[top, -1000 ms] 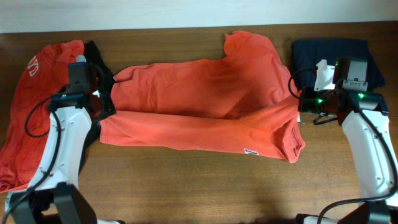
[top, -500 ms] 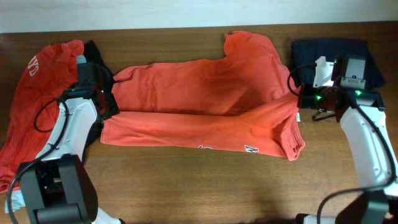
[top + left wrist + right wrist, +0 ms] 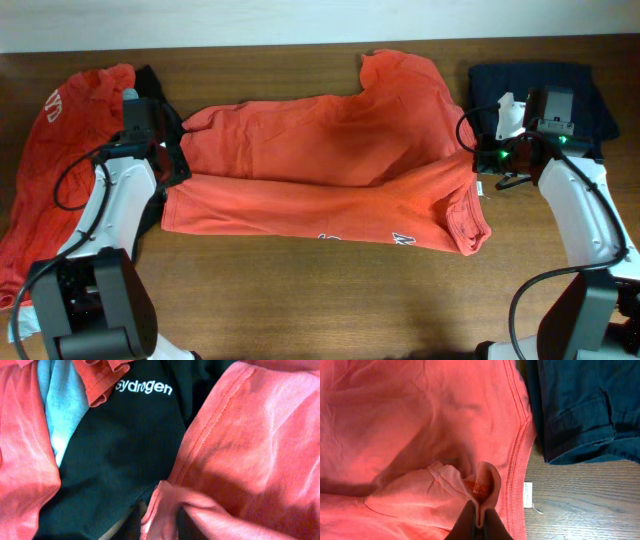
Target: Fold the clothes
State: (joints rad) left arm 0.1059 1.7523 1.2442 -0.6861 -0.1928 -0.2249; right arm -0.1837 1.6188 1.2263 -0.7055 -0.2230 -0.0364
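A large orange T-shirt lies spread across the middle of the table, its front half folded back over itself. My left gripper is at the shirt's left edge. In the left wrist view its jaws stand apart, with a loose fold of the orange hem lying between them. My right gripper is at the shirt's right edge, shut on a pinched fold of the orange fabric. More of the clothes lie around it: a black piece with white lettering and a pale blue piece.
A second orange-red shirt lies heaped at the far left with the black garment beside it. A folded navy garment sits at the back right, close to my right gripper. A white tag rests on the wood.
My left gripper's jaws have parted from the shirt's left edge. The folded front layer has slid back a little, showing white lettering at its front edge. My right gripper shifted slightly left.
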